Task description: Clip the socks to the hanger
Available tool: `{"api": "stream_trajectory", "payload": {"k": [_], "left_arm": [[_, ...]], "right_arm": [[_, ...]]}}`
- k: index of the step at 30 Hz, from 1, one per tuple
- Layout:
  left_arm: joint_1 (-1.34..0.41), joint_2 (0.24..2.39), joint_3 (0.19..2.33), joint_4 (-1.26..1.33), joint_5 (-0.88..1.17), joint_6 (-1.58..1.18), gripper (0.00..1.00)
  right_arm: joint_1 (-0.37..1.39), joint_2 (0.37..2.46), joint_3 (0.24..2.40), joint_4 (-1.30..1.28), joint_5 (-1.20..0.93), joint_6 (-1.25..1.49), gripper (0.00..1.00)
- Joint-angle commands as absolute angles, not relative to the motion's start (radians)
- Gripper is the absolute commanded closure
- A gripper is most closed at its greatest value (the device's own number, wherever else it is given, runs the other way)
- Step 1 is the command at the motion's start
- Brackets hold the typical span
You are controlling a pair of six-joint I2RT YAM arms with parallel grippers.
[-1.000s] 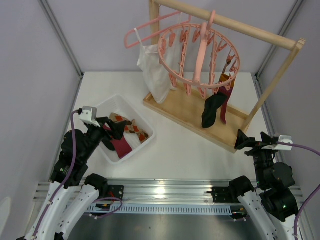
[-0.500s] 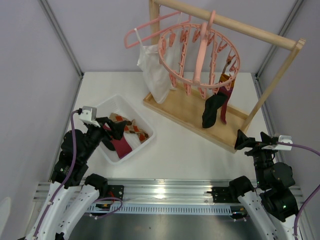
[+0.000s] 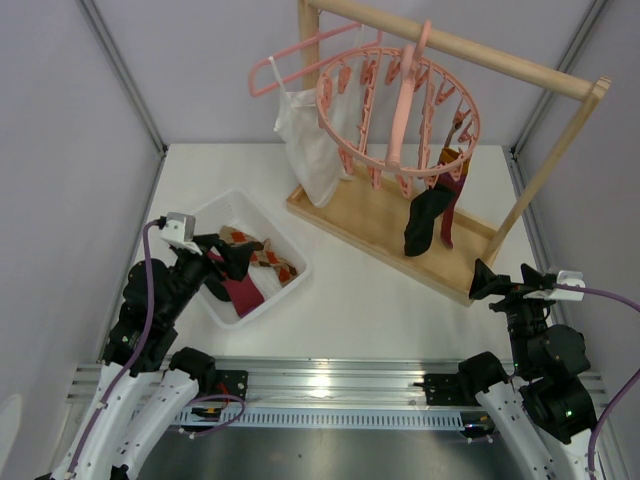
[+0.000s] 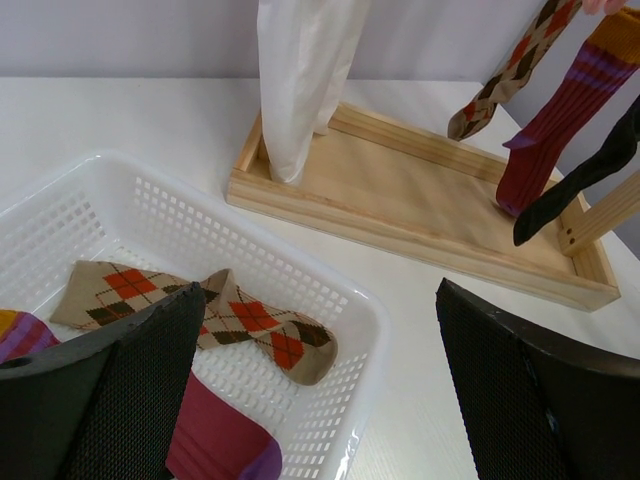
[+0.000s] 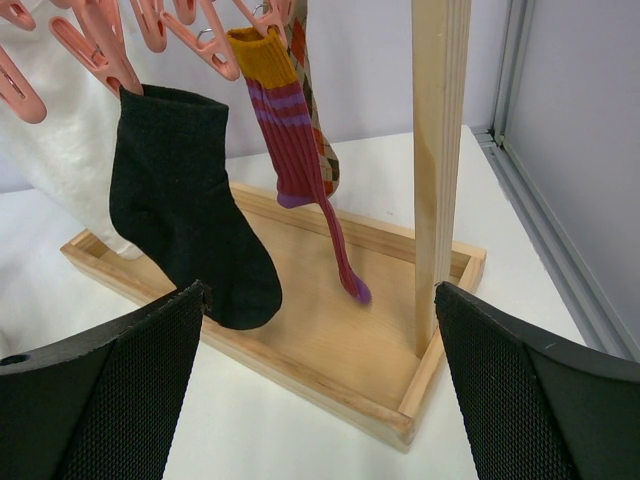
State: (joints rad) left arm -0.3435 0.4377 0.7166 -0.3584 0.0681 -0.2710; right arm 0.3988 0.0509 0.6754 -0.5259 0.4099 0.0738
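Landmark: wooden rack (image 3: 372, 228), a flat tray base with posts and a top rail.
Hanger: round pink drying hanger (image 3: 398, 120), hooked on the rack's rail above the base.
Clipped socks: black sock (image 5: 185, 235), maroon striped sock (image 5: 298, 160) and hanging argyle sock (image 4: 508, 72), all dangling from the hanger's clips over the right end of the rack's base.
Loose socks: tan argyle sock (image 4: 240, 320) and maroon-red sock (image 4: 215, 440), lying in the white basket (image 3: 274, 231) left of the rack's base, close to it but apart.
Other laundry: white camisole (image 3: 305, 140) on a thin pink coat hanger (image 3: 300, 55), at the rack's left end.
Left gripper (image 3: 232, 258): left of the rack, above the basket's socks, jaws spread wide, nothing between them.
Right gripper (image 3: 505, 278): just off the rack's near right corner, jaws spread wide, holding nothing.
Top view only: whole hanger ring, rail, both arms.
Left wrist only: the basket's mesh, and the camisole hem reaching down to the base.
Right wrist only: pink clips biting the black sock's cuff, and the striped sock's yellow cuff.
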Motion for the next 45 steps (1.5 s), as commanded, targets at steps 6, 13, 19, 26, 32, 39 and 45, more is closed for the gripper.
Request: {"api": "stream_trajectory", "payload": {"k": [6,13,19,26,32,39,45], "left_arm": [[-0.331,0.439,0.709,-0.314,0.104,-0.284,0.0],[-0.331,0.442,0.706,-0.302,0.127,-0.284,0.01],[-0.331,0.431,0.704,-0.287,0.155,-0.259,0.0],[-0.331,0.404,0.7,-0.278,0.15,-0.238,0.0],[-0.33,0.38,0.689,-0.264,0.158,-0.233,0.0],[-0.33,0.368,0.689,-0.265,0.153,-0.235,0.0],[-0.33,0.382,0.687,-0.264,0.169,-0.239,0.01]], "right_arm": [[0.397,0.043,0.683,-0.515,0.4,0.066,0.01],[0.397,0.041,0.681,-0.512,0.4,0.063,0.01],[0.397,0.058,0.719,-0.514,0.328,0.061,0.01],[0.396,0.25,0.822,-0.529,0.216,0.071,0.0],[0.396,0.408,0.882,-0.443,0.147,0.1,0.0],[0.423,0.569,0.954,-0.382,0.132,0.172,0.03],[0.661,0.707,1.035,-0.356,0.39,0.186,0.06]]}}
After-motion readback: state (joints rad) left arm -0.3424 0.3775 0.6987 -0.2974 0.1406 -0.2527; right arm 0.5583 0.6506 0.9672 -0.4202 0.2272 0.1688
